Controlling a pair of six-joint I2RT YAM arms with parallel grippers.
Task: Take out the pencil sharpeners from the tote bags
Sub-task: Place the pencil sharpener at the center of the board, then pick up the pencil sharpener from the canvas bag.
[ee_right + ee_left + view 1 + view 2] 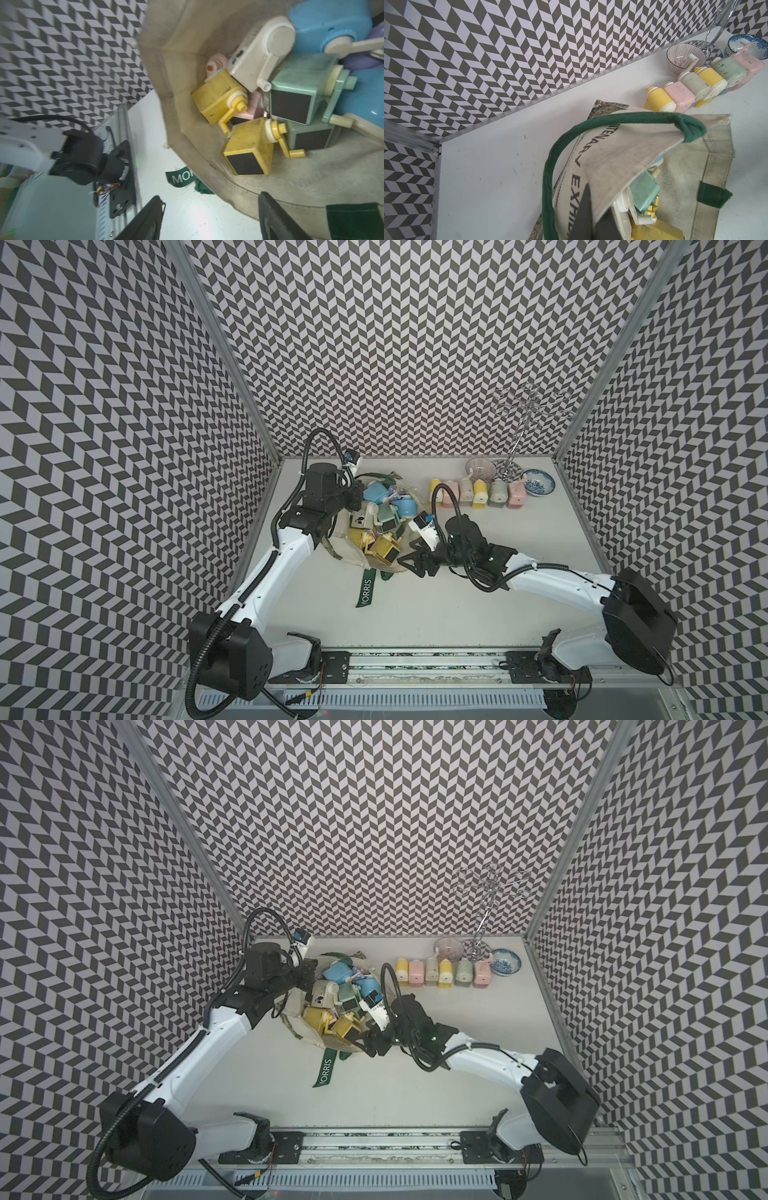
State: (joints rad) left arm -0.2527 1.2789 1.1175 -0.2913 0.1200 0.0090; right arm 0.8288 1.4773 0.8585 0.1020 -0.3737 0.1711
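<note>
Six pencil sharpeners [480, 492] lined up, left hand [359, 496] pinching tote bag [612, 149]

Grubby cream canvas tote bag [612, 145], its woven green cloth strap [547, 176] matt, holds scuffed pastel plastic pencil sharpeners [247, 143]; right of centre in a top view, glazed ceramic bowls [547, 477] and a chrome wire stand [510, 469] gleam.

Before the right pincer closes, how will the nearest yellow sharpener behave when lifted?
The yellow sharpener looks like rigid boxy plastic, so it should hold shape and probably lift lightly. Its protruding crank could snag the green sharpener beside it. The tote bag beneath is limp canvas and may shift.
</note>
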